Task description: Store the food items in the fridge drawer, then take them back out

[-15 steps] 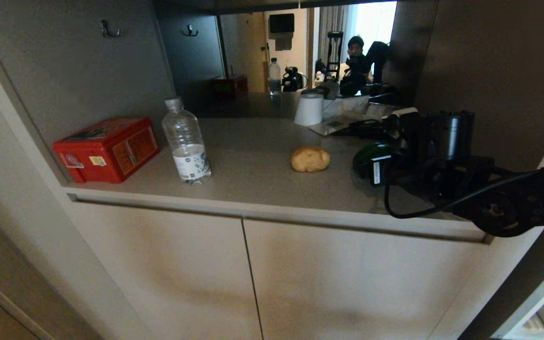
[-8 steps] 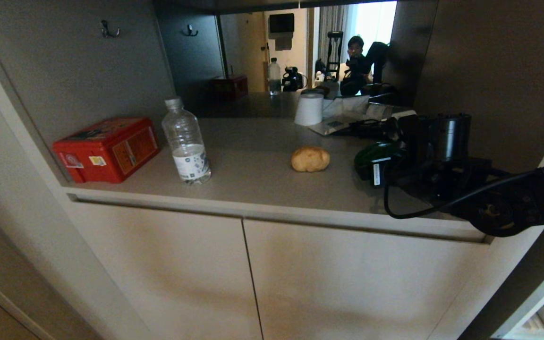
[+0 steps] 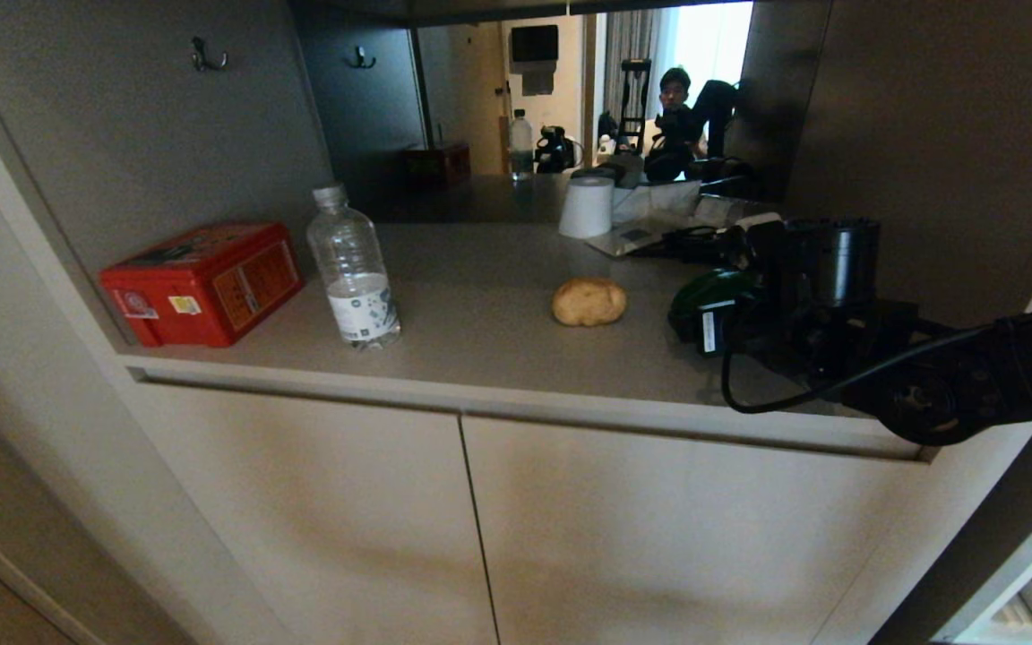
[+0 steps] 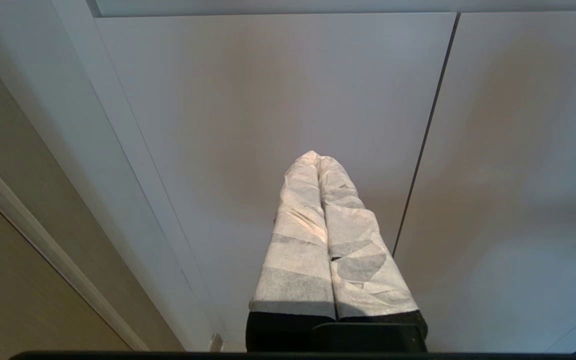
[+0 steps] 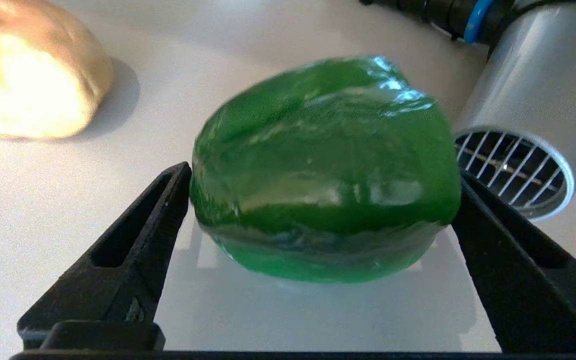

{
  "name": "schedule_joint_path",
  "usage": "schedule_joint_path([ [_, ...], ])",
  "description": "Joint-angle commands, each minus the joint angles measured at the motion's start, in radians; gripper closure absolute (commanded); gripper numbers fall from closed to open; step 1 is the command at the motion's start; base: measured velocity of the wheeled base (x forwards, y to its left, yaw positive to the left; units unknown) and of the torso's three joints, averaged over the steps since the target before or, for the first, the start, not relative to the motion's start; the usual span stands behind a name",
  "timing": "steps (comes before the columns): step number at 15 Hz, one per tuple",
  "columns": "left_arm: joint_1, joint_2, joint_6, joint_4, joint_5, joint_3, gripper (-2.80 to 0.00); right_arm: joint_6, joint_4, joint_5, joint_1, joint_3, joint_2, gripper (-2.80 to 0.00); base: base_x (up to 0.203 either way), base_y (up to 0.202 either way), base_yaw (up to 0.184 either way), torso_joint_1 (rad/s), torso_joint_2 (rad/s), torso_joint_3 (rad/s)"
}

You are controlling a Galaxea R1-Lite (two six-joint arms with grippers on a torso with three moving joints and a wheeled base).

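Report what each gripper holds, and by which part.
Nothing is gripped yet. The open right gripper straddles the green bell pepper at its sides; the left gripper is shut and empty.

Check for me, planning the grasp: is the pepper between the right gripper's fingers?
Yes: the pepper sits between the right gripper's spread fingers.

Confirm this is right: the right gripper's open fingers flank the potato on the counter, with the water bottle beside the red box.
Not quite. The right gripper flanks the green bell pepper, as the right wrist view shows; the potato lies apart, untouched. The water bottle does stand beside the red box on the counter.
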Motion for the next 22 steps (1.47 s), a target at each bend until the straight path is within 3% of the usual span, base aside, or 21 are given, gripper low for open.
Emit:
schedule_joint_path([
  [1,0.000,-0.002,0.000,0.000,0.000,0.011,0.00,-0.001,-0.003,-0.001,0.000,-0.007,-0.001,-2.80,0.000,0.000,0.000,0.000,0.00,0.000],
  [19,0.000,-0.002,0.000,0.000,0.000,0.011,0.00,-0.006,-0.003,0.002,-0.023,-0.028,0.035,-2.80,0.000,0.000,0.000,0.000,0.00,0.000],
  [20,0.000,-0.002,0.000,0.000,0.000,0.011,0.00,-0.004,-0.003,0.001,-0.023,-0.025,0.035,0.00,0.000,0.000,0.000,0.000,0.00,0.000],
  [22,0.000,-0.002,0.000,0.000,0.000,0.011,0.00,-0.004,-0.003,0.001,-0.023,-0.022,0.035,0.00,0.000,0.000,0.000,0.000,0.00,0.000],
])
